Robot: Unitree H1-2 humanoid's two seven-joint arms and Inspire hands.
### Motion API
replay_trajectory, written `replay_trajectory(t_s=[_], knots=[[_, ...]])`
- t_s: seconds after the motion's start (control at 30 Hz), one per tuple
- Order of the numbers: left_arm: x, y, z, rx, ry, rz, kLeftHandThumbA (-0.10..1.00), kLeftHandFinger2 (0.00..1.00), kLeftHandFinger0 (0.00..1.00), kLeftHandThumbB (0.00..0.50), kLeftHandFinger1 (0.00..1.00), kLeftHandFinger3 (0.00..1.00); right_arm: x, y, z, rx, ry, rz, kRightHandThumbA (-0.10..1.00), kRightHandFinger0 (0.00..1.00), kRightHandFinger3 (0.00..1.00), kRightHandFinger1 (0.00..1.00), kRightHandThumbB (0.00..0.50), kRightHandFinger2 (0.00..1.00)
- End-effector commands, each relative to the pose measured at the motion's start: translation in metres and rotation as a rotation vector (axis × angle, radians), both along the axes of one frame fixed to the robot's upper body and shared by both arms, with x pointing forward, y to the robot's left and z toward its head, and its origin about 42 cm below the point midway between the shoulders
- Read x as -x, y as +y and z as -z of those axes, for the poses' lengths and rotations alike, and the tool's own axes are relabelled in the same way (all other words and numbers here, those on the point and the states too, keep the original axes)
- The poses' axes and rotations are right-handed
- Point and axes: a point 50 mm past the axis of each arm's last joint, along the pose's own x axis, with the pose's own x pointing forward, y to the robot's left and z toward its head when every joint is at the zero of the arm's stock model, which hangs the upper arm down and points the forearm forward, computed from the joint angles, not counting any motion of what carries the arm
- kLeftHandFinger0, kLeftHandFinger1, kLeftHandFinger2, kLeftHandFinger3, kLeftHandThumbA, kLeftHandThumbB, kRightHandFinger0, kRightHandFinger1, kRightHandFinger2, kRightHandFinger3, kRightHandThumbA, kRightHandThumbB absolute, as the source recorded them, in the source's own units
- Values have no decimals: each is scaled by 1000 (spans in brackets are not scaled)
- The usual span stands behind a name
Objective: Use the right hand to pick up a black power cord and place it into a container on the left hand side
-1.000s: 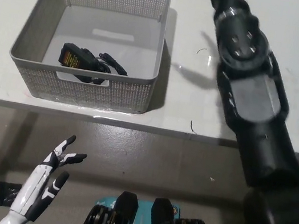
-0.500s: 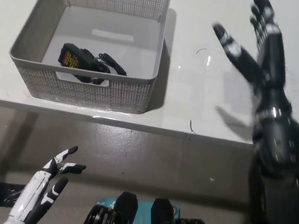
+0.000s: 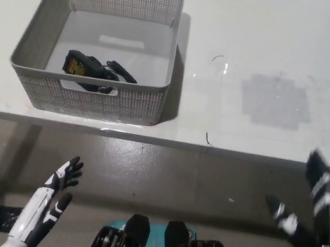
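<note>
The black power cord (image 3: 91,69) with its adapter lies inside the grey mesh basket (image 3: 159,46) at the left of the white table. My black right hand (image 3: 314,211) is low at the bottom right, below the table's front edge, open with fingers spread and holding nothing. It is far from the basket. My white left hand (image 3: 50,202) rests at the bottom left, below the table, open with fingers apart.
The white table (image 3: 262,45) stretches to the right of the basket, with a faint grey square patch (image 3: 275,101) and a few small dark marks on it. The table's front edge (image 3: 212,148) runs across the middle; grey floor lies below.
My right arm has drawn back from over the table, down to the bottom right below the table edge. The cord stays in the basket. The left hand has barely moved.
</note>
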Motion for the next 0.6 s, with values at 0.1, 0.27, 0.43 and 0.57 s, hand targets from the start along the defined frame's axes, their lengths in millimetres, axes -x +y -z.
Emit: replay_trajectory(t_s=[0.1,0.27,0.43,0.57], knots=[[-9,11,-20,123,-93,-11,1000,1000,1000,376,1000,1000,6,20,33,-123,27,-193,1000,1000,1000,1000,383,1000],[-14,10,-23,129,-106,-11,1000,1000,1000,370,1000,1000,-6,17,42,-218,95,-211,1000,1000,1000,1000,321,1000],[-19,11,-25,129,-111,-9,1000,1000,1000,359,1000,1000,-20,17,48,-278,126,-200,1000,1000,1000,1000,341,1000],[-23,10,-27,128,-119,-6,1000,1000,1000,352,1000,1000,-26,13,47,-305,134,-199,1000,1000,1000,1000,334,1000]])
